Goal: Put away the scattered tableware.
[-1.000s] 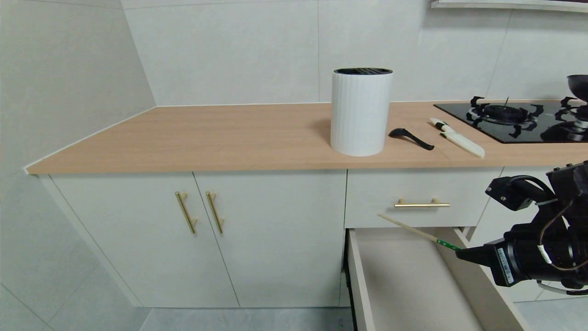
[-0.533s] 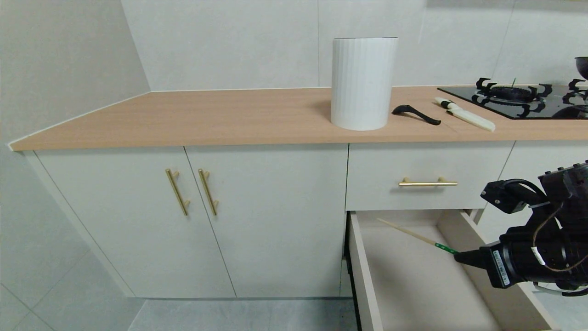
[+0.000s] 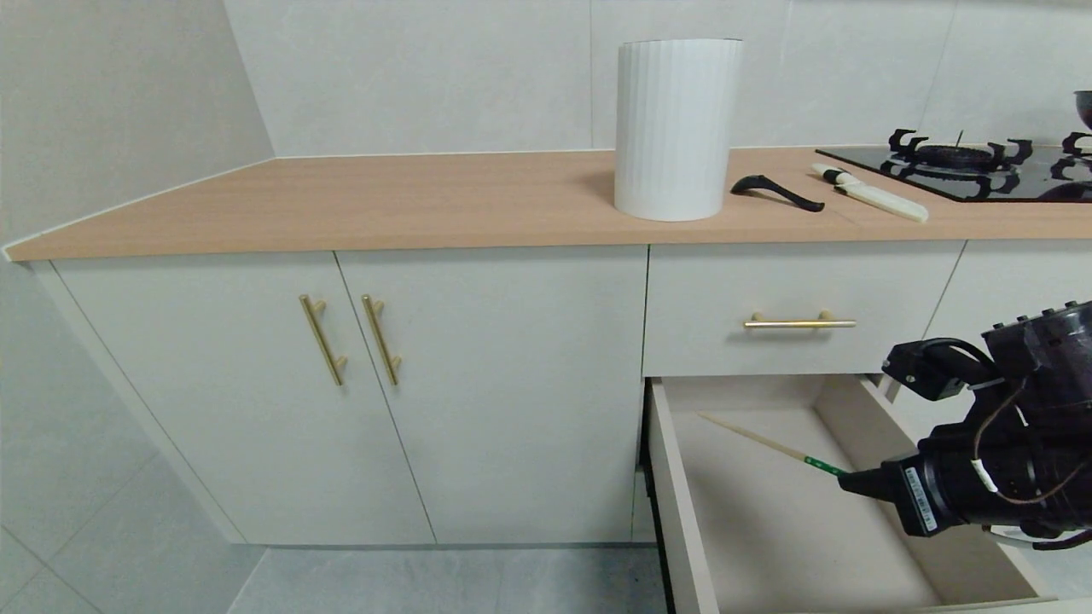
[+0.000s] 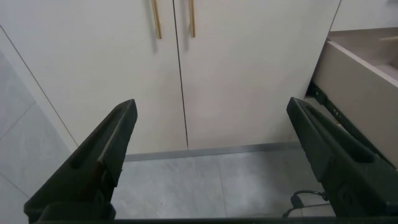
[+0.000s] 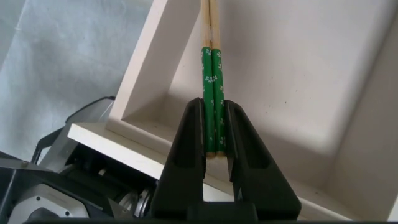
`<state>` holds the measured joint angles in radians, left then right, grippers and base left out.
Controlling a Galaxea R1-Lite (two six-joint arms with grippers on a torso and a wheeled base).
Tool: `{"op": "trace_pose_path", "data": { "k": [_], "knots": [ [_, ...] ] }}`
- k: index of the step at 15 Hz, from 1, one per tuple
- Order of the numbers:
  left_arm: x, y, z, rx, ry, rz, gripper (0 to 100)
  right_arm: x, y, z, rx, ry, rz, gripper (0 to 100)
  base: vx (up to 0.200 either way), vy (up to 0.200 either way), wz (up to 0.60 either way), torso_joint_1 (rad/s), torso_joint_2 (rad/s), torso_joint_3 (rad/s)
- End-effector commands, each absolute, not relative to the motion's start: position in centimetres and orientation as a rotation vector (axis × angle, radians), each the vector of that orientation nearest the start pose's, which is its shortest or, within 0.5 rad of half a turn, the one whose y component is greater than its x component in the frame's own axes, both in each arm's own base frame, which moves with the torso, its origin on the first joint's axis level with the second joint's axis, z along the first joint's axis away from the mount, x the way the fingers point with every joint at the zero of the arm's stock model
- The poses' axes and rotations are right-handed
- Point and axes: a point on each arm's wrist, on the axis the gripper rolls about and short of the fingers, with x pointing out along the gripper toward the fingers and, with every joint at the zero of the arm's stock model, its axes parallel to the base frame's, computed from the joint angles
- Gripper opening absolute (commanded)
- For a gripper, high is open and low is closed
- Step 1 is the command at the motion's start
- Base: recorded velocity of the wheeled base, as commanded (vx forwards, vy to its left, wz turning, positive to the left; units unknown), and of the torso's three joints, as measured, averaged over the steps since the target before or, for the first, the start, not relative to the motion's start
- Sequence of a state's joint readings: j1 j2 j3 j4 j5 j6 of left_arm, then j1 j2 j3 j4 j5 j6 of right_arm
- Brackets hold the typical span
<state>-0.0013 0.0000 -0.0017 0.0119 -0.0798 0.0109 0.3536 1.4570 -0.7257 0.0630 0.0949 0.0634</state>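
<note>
My right gripper [image 3: 846, 476] [image 5: 212, 134] is shut on a pair of wooden chopsticks [image 3: 763, 443] [image 5: 211, 93] with green patterned ends. It holds them over the open lower drawer [image 3: 674, 503] [image 5: 155, 74], with the tips slanting toward the drawer's back. On the wooden counter [image 3: 384, 200] a black spoon [image 3: 776, 191] and a white knife [image 3: 870, 193] lie to the right of a tall white ribbed holder [image 3: 674, 128]. My left gripper [image 4: 211, 155] is open, low in front of the cabinet doors [image 4: 180, 68] and above the floor.
A shut drawer with a gold handle [image 3: 799, 323] sits above the open one. Two gold handles [image 3: 345, 339] mark the cabinet doors at the left. A black gas hob [image 3: 972, 166] occupies the counter's right end. A tiled wall rises behind the counter.
The head camera has sunk, so the counter looks higher and flatter. My right gripper has hardly moved, still holding the chopsticks over the open drawer.
</note>
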Motion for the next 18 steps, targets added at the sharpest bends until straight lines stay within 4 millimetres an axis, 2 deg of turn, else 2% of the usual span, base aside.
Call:
{"op": "trace_pose_path", "data": {
  "k": [1, 4, 7, 10, 15, 18],
  "knots": [
    [-2.3, -0.2, 7.5, 0.010, 0.010, -0.081, 100, 21.2, 8.1, 15.4, -0.050, 0.852, 0.395, 0, 0.000, 0.000, 0.00, 0.000, 0.00, 0.000],
    [-2.3, -0.2, 7.5, 0.010, 0.010, -0.081, 100, 23.0, 8.7, 13.5, -0.051, 0.875, 0.382, 0, 0.000, 0.000, 0.00, 0.000, 0.00, 0.000],
    [-2.3, -0.2, 7.5, 0.010, 0.010, -0.081, 100, 25.7, 9.6, 10.8, -0.017, 0.890, 0.290, 0, 0.000, 0.000, 0.00, 0.000, 0.00, 0.000],
    [-2.3, -0.2, 7.5, 0.010, 0.010, -0.081, 100, 27.0, 10.0, 9.5, 0.019, 0.870, 0.273, 0, 0.000, 0.000, 0.00, 0.000, 0.00, 0.000],
    [-2.3, -0.2, 7.5, 0.010, 0.010, -0.081, 100, 30.7, 11.1, 3.8, 0.044, 0.824, 0.116, 0, 0.000, 0.000, 0.00, 0.000, 0.00, 0.000],
    [-2.3, -0.2, 7.5, 0.010, 0.010, -0.081, 100, 31.2, 11.2, 2.0, 0.040, 0.825, 0.109, 0, 0.000, 0.000, 0.00, 0.000, 0.00, 0.000]
  ]
}}
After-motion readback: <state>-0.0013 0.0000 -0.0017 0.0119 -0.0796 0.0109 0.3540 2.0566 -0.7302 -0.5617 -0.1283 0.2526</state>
